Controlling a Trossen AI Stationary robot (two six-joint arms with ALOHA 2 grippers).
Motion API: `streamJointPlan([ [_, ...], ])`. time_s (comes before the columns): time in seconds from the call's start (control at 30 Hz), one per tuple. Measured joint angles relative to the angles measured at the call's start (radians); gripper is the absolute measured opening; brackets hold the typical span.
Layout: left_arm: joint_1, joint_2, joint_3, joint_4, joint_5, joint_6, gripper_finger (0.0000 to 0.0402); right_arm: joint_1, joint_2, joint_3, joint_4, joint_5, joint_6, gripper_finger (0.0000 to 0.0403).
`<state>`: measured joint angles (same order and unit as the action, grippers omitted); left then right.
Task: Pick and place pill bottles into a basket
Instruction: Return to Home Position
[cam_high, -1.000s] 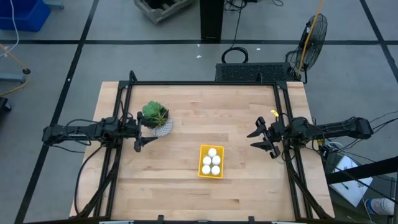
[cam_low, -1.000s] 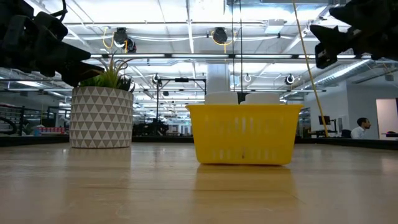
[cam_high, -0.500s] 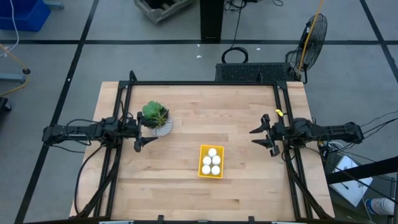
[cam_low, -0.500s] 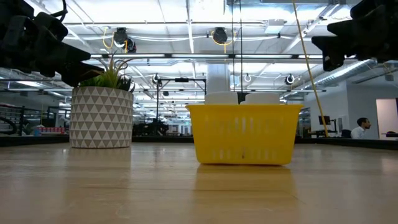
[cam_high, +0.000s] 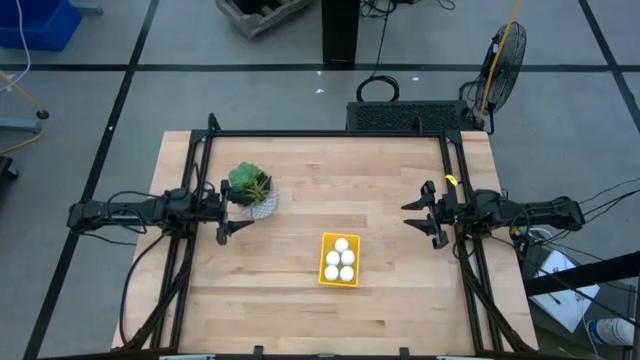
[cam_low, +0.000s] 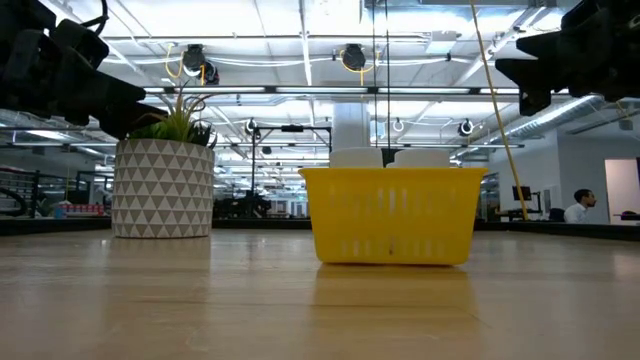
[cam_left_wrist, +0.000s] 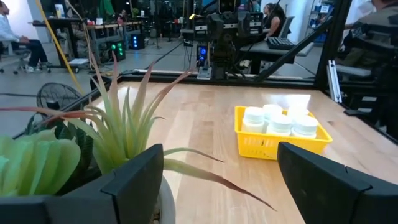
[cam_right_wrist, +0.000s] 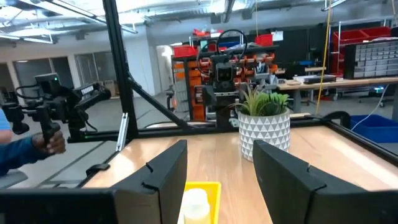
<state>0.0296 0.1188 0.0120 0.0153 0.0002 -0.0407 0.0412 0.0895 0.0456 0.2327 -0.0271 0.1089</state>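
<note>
All pill bottles (cam_high: 341, 259) are sitting in the basket (cam_high: 323, 262), lower centre; left tool (cam_high: 222, 212) and right tool (cam_high: 418, 214) are hovering empty, fingers apart, at mid-left and mid-right, with only parking apparently remaining.

Pale wood table (cam_high: 300, 170) — smooth, yellow plastic basket (cam_high: 338, 283), white plastic pill bottles (cam_high: 341, 259)

Bright, even light pours down from ceiling strip lamps (cam_low: 300, 90) overhead. The wooden worktop (cam_high: 330, 180) is evenly lit, with only a soft, faint shadow under the yellow basket (cam_low: 390, 215). A pale patch of glare (cam_left_wrist: 292, 99) lies on the wood just beside the basket.
</note>
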Motion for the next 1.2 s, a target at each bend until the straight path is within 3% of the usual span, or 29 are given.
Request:
streamJointPlan([
  [1.2, 0.0, 0.0, -0.001, 0.018, -0.003, 0.007, 0.0315, 0.0, 0.0, -0.003, 0.002, 0.0, 0.002, 0.0178],
])
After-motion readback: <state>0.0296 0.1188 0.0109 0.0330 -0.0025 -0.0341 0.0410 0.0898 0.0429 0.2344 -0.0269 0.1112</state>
